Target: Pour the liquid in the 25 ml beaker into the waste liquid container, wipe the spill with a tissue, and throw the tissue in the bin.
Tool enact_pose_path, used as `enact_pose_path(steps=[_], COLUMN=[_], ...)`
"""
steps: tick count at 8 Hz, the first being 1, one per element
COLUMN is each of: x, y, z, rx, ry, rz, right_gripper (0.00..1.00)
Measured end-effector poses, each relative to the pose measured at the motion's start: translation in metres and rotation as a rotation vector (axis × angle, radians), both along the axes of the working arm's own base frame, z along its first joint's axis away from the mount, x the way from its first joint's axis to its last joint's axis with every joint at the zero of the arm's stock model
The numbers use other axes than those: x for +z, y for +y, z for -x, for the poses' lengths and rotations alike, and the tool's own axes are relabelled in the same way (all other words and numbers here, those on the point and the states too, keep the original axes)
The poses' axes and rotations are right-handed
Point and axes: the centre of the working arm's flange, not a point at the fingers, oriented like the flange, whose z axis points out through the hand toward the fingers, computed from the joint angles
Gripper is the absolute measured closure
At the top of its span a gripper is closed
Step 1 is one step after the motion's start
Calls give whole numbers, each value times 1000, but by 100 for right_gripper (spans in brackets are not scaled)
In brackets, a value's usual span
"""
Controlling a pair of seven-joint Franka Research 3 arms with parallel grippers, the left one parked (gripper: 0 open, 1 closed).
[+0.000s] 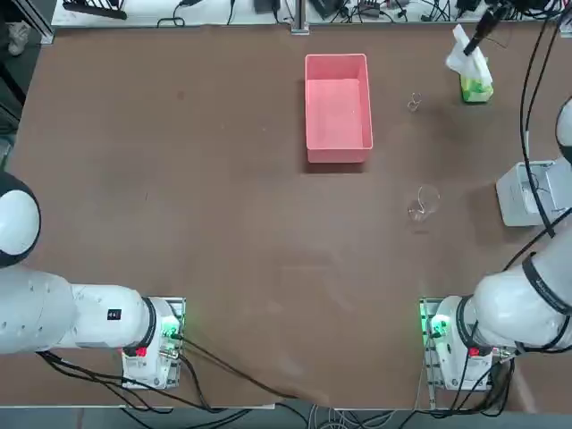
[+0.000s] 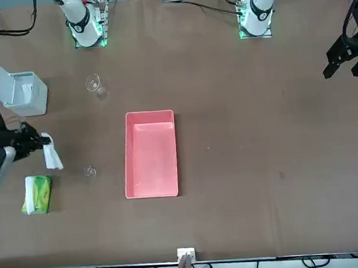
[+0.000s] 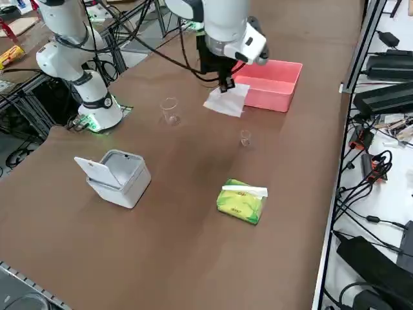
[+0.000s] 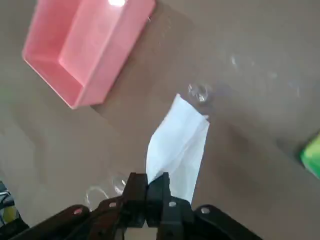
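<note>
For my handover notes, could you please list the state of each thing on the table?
right gripper: shut on tissue, raised
tissue: hanging, off the table
25 ml beaker: upright
larger beaker: upright
waste liquid container: open-topped
bin: lid open
tissue pack: sheet protruding

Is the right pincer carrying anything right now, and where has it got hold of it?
Yes: the right pincer is shut on the white paper tissue, pinching one edge while the sheet hangs free.
</note>
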Motion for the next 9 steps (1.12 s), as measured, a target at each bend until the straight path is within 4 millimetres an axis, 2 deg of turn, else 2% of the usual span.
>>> enact_pose_path(steps=[6,9], x=[-4,-16], y=[-111,-146], z=[106,140], rx=[-66,-81], ry=[119,190], rz=[143,196], right_gripper=[97,97])
